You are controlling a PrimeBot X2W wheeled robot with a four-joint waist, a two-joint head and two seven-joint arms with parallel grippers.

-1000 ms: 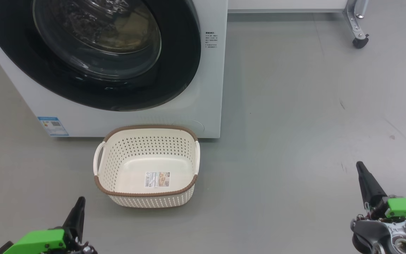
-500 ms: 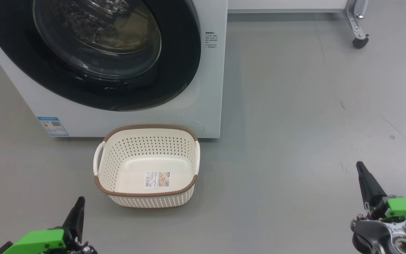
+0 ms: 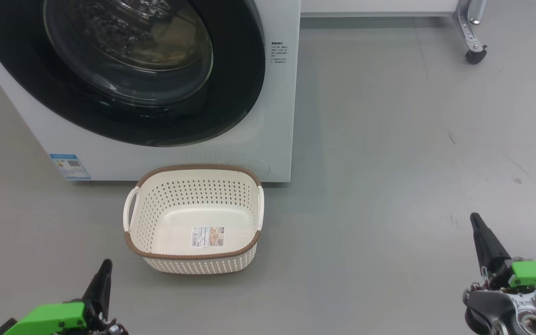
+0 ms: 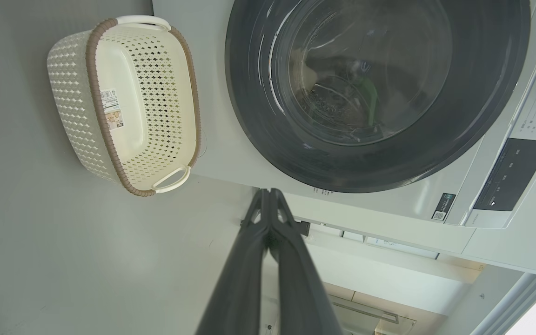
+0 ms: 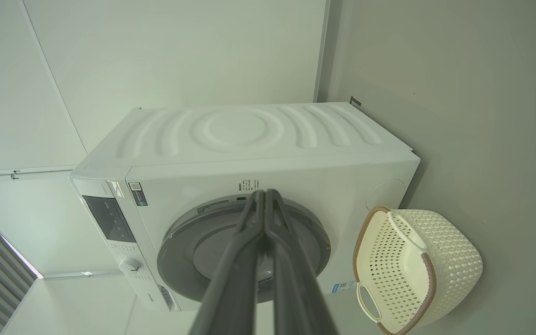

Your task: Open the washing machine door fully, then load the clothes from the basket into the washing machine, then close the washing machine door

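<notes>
Latching is worrying me: the washing machine door [image 3: 128,60] is looking shut, perhaps uncaught, my left hand [image 3: 105,267] and right hand [image 3: 476,222] hanging pinched together.

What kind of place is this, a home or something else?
Probably a laundry corner of a lab or test room rather than a home. A white front-loading washing machine stands on a plain grey floor, a cream basket sits before it, and a metal leg on a caster is nearby.
</notes>
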